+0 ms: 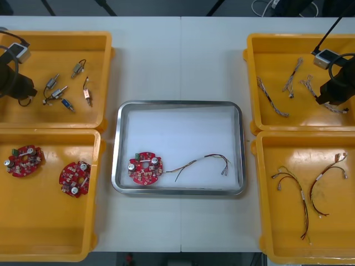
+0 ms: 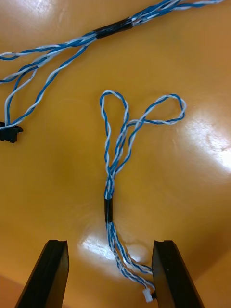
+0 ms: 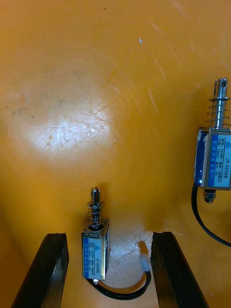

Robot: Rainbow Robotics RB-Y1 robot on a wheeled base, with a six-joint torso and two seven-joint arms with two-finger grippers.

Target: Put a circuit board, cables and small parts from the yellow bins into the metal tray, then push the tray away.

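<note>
Loading step in progress. Metal tray holding circuit board and red-yellow cable. Right gripper hovering open, straddling twisted blue-white cable in far right bin. Left gripper open, straddling small metal part. Next move likely calling for lowering and closing squarely.

A light surface spans the gap between the left pincer and the right pincer, a thin seam running down its middle. Beyond its far edge, on the right pincer's side, a white cord lies on dark floor.
</note>
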